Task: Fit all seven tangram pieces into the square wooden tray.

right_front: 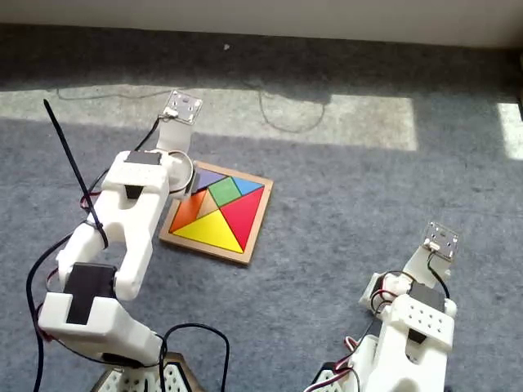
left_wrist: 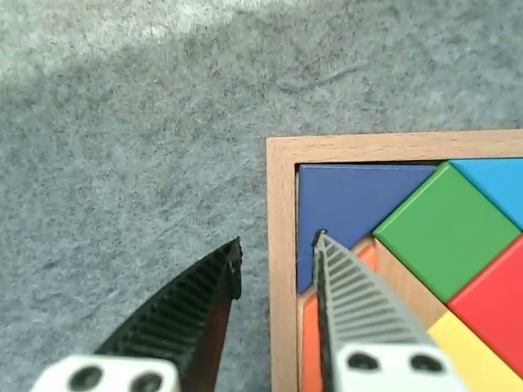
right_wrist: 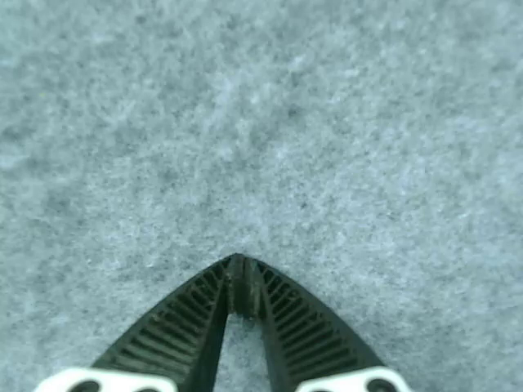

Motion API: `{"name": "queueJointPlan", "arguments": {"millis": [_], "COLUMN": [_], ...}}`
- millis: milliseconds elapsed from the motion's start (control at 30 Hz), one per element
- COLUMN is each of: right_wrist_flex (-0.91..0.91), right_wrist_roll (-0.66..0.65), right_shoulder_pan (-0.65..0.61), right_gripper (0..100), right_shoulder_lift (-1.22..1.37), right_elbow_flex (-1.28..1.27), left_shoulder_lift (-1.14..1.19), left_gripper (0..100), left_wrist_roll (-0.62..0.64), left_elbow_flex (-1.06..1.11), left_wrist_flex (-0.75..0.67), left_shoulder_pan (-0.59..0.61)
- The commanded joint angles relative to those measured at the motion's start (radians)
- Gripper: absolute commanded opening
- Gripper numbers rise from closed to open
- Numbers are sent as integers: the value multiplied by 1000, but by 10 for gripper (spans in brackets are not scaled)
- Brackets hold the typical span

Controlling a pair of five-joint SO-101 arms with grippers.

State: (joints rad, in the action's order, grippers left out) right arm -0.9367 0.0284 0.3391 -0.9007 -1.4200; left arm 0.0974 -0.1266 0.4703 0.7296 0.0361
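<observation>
Item, my left gripper (left_wrist: pixel 278 238): empty, fingers moderately parted astride the corner rim of the tray (left_wrist: pixel 359 147), one over the carpet (left_wrist: pixel 122 163), one over the dark blue piece (left_wrist: pixel 351 200).

Item, tray: left of centre. Orange piece (right_front: pixel 188 211), green piece (left_wrist: pixel 445 229), light blue piece (left_wrist: pixel 494 184), red piece (left_wrist: pixel 490 298) and yellow piece (left_wrist: pixel 478 355) are seated. Tan patch (left_wrist: pixel 409 282): seventh piece or bare floor, I cannot tell. Task near done.

Item, my right gripper (right_wrist: pixel 237 260): closed, empty, over carpet, well apart.
</observation>
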Motion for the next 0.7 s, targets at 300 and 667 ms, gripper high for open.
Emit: {"name": "queueJointPlan", "arguments": {"millis": [300, 667], "right_wrist_flex": [7, 7], "right_wrist_roll": [-9, -9], "right_shoulder_pan": [19, 19], "right_gripper": [5, 5], "right_shoulder_lift": [-7, -7], "right_elbow_flex": [-4, -4], "left_shoulder_lift": [107, -76], "left_gripper": [157, 157], "left_wrist_roll": [-129, -149], "left_elbow_flex": [-119, 58], "left_wrist_flex": [100, 63], "left_shoulder_pan": [-91, -85]}}
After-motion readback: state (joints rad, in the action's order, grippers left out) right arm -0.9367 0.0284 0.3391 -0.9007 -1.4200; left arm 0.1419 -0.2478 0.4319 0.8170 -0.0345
